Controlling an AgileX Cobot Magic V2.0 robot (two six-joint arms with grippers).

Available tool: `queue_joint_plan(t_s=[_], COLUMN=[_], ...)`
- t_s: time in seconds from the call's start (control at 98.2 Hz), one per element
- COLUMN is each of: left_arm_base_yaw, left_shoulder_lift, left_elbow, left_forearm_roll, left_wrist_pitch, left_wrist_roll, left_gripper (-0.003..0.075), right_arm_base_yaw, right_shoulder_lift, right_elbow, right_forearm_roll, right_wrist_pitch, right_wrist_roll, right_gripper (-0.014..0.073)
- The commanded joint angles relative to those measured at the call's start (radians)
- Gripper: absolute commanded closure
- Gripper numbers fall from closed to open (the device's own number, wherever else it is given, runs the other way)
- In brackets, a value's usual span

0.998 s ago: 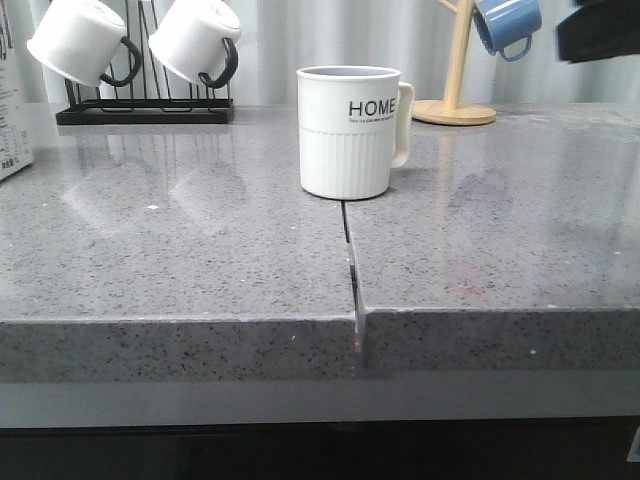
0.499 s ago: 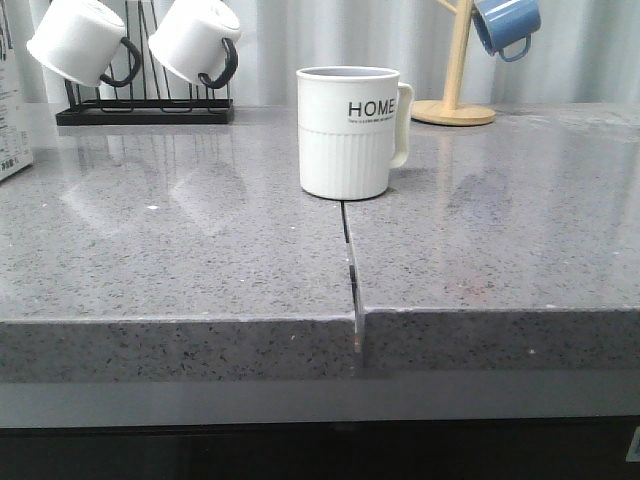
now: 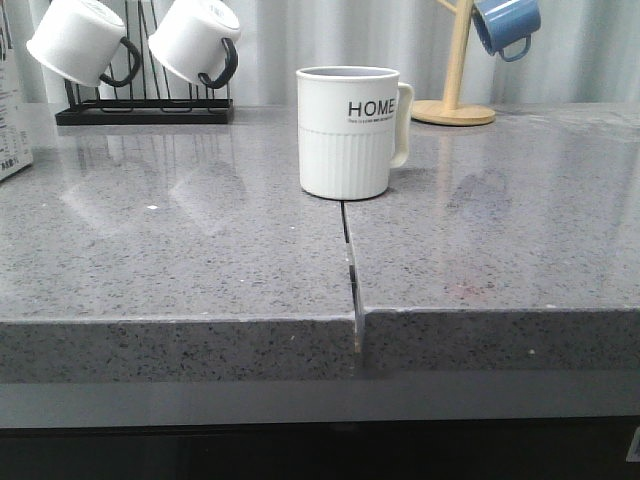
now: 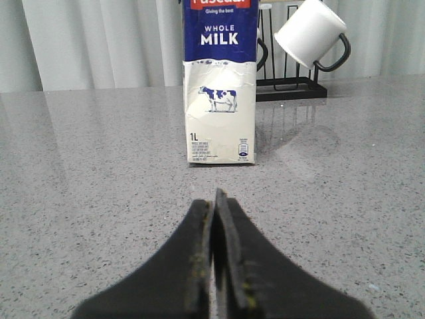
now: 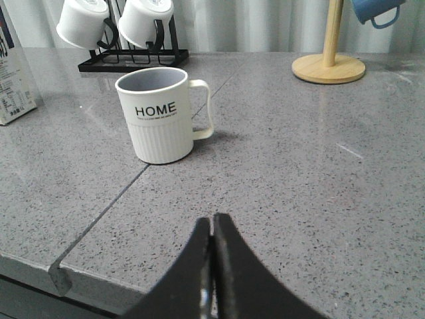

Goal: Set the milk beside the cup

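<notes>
on the left edge of the counter (image 3: 180,250), well apart from the cup (image 3: 348,132), the milk (image 4: 220,83) stands upright, only a sliver of it showing in the front view. the left claw (image 4: 214,199) faces it squarely, fingers pressed together and holding nothing; the right claw (image 5: 212,226) is likewise closed and empty, pointing toward the cup. the step in hand looks like the reach: the left claw should open wide before closing in, take the carton low on its white body so it will not tip, and keep it vertical. the grey speckled stone is glossy with a seam running under the cup. behind stand a black rack (image 3: 145,108) of white mugs, a wooden stand (image 3: 458,70) with a blue mug (image 3: 507,24), and pale curtains.
</notes>
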Motion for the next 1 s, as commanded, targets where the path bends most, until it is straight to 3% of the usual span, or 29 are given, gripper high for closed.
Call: queue_joint_plan(t_s=[0.0, 0.163, 0.316, 0.784, 0.876, 0.927, 0.988], left_arm_base_yaw=[0.005, 0.005, 0.005, 0.005, 0.005, 0.005, 0.005], left_shoulder_lift=[-0.033, -0.031, 0.013, 0.370, 0.441, 0.476, 0.518], left_elbow=[0.040, 0.021, -0.064, -0.337, -0.365, -0.380, -0.396], left_forearm_roll=[-0.009, 0.000, 0.015, 0.054, 0.054, 0.047, 0.026], left_wrist_pitch=[-0.089, -0.116, -0.011, 0.072, 0.070, 0.061, 0.037], left_wrist_roll=[-0.004, -0.002, -0.002, -0.002, -0.002, -0.002, -0.002], left_gripper=[0.0741, 0.0741, 0.0741, 0.0731, 0.0623, 0.0515, 0.0335], right_arm_base_yaw=[-0.002, -0.002, -0.002, -0.002, -0.002, -0.002, -0.002], right_shoulder_lift=[0.006, 0.006, 0.006, 0.006, 0.006, 0.006, 0.006], right_elbow=[-0.027, -0.027, -0.027, -0.027, -0.027, -0.027, -0.027], right_forearm_roll=[0.001, 0.001, 0.001, 0.001, 0.001, 0.001, 0.001], right_wrist_pitch=[-0.066, -0.066, -0.066, -0.067, -0.067, -0.067, -0.067], right_wrist_roll=[-0.008, -0.008, -0.008, -0.008, -0.008, -0.008, -0.008], right_gripper=[0.0662, 0.0662, 0.0662, 0.0662, 0.0662, 0.0662, 0.0662])
